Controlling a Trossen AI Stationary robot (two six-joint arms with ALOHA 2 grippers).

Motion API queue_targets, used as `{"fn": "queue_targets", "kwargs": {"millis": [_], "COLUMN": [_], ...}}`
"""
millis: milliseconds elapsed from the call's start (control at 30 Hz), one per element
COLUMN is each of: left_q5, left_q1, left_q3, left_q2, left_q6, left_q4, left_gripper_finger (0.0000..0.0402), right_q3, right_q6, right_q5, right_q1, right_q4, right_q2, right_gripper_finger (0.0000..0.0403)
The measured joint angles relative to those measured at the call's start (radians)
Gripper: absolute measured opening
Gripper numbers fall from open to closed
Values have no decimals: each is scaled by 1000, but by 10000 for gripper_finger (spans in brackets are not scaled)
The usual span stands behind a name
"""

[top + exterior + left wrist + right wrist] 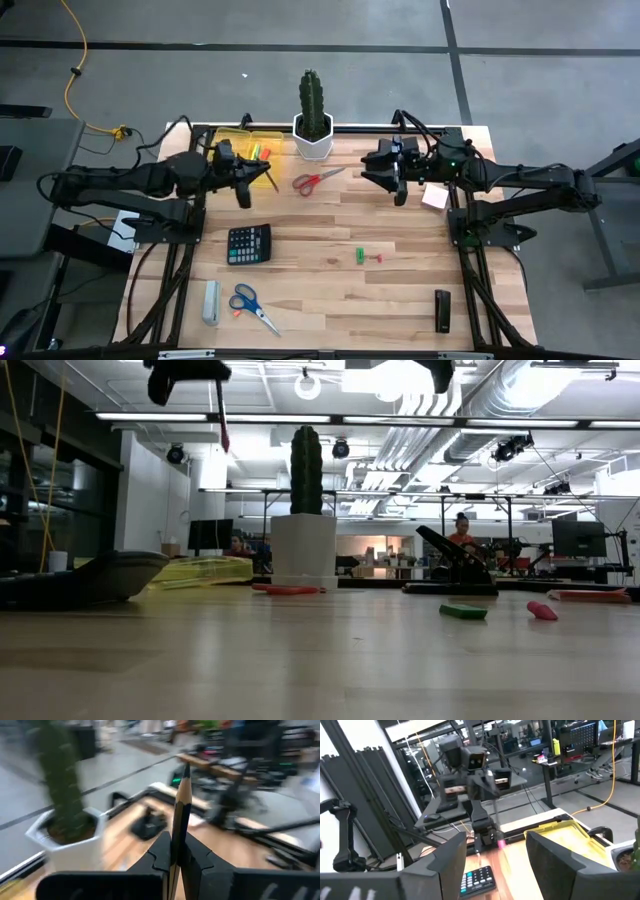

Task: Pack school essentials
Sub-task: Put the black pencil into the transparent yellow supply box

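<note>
My left gripper (247,182) hovers high over the table's far left part, beside the yellow case (243,140), and is shut on a thin dark pencil (181,805). In the low view the pencil (224,422) hangs below the gripper. My right gripper (397,180) waits open, raised over the far right part. Red-handled scissors (318,180) lie flat between the two grippers. Blue-handled scissors (252,305) lie near the front edge. A green piece (360,256) and a small red piece (379,257) lie mid-table. A small pale block (434,196) rests by the right arm. My left gripper pinches the pencil's shaft (175,851) between its two fingers. The pencil stands across the fingers, with its sharpened tip (186,768) up and its pink end hanging below them. It is lifted clear of the table and slants down toward the right.
A cactus in a white pot (313,125) stands at the far edge, just right of the yellow case. A black calculator (248,243), a pale grey bar (210,302) and a black stapler-like item (442,310) lie on the near half. Bare wood lies mid-table.
</note>
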Motion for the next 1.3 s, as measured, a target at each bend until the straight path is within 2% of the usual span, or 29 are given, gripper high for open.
{"fn": "queue_targets", "kwargs": {"millis": [67, 133, 333, 433, 567, 733, 867, 1067, 1300], "left_q5": [-52, -35, 193, 312, 442, 539, 564, 569, 564], "left_q1": [48, 128, 446, 596, 723, 790, 809, 810, 810], "left_q3": [32, 91, 280, 300, 300, 301, 301, 301, 301], "left_q2": [31, 65, 255, 382, 563, 728, 804, 853, 857], "left_q6": [-4, -5, 73, 106, 131, 123, 72, 42, 40], "left_q4": [-36, -95, -358, -456, -471, -383, -365, -380, -379], "left_gripper_finger": [3, 2, 2, 2, 1, 1, 1, 9, 61], "right_q3": [0, 0, 0, 0, 0, 0, -1, 0, 0], "right_q6": [10, 15, 15, 15, 15, 15, 15, 15, 15], "right_q5": [19, 35, 43, 69, 118, 131, 131, 131, 160], "right_q1": [0, 0, 0, 0, 0, 0, 0, 0, 0], "right_q4": [0, -5, -31, -66, -114, -142, -143, -144, -144], "right_q2": [0, 0, 0, 0, 0, 0, 0, 0, 0], "right_gripper_finger": [199, 199, 199, 199, 199, 199, 199, 199, 199]}}
